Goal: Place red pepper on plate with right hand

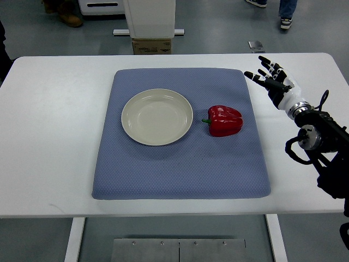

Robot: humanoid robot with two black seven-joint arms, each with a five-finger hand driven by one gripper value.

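We see a white worktop (54,136) with a blue mat (180,174) spread over its middle. On the mat, a cream plate (157,117) sits left of centre with nothing on it. The red pepper (224,120) lies on the mat just to the right of the plate, its green stem pointing toward the plate's rim, with a small gap between them. Our right robot hand (271,79) is raised over the worktop near the far right corner, beyond the mat's right edge, well apart from the pepper. Its black fingers (267,61) are spread wide and hold nothing. Past the far edge of the worktop we can make out a person's shoes (286,23) on the floor.
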